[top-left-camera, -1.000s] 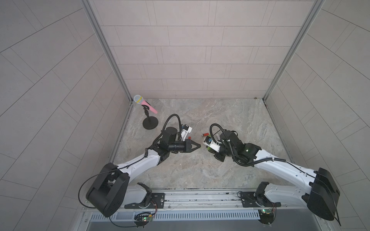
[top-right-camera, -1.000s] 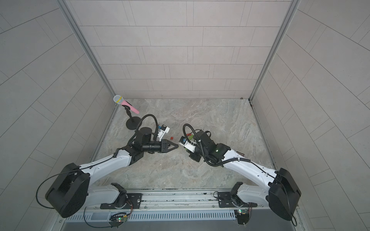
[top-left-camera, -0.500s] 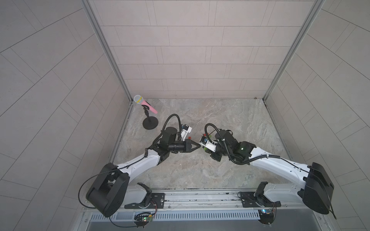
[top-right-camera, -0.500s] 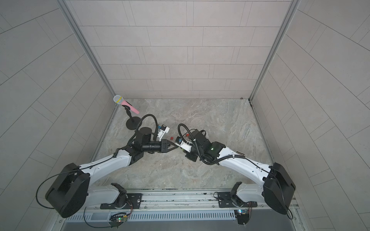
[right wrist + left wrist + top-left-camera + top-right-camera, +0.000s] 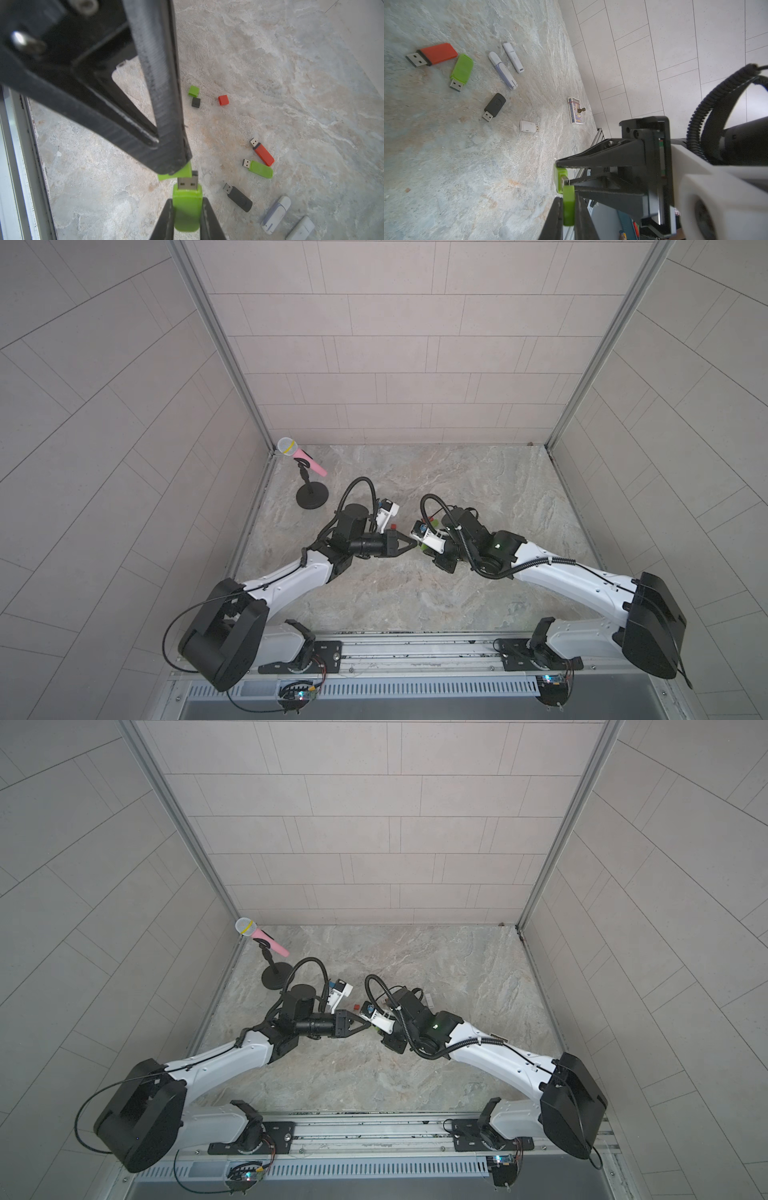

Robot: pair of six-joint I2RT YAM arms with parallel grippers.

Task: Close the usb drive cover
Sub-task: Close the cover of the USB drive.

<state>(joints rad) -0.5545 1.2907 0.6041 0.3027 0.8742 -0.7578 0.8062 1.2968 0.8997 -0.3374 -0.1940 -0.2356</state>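
The right tool is clamped on the narrow edges of the green USB drive, a smooth lime plastic slab with rounded corners; its flat rectangular metal plug stands bare beyond the fingertips. The left tool is pinched tight on the green cap, a small boxy piece of the same lime plastic; its ribbed black fingers cover much of it. The two tools meet nose to nose above the middle of the desk, a mottled grey-and-tan stone-look surface. The cap sits right at the plug's end and a little to one side, not over it; whether they touch I cannot tell.

Lying flat on the desk are a red drive, a second green drive and a black drive with a rounded end, all with bare plugs; a lavender-and-white stick lies near them. Three loose caps, blocky and small, lie near each other: green, black and red. A pink microphone with a mesh head stands on a round black base near the far left corner.
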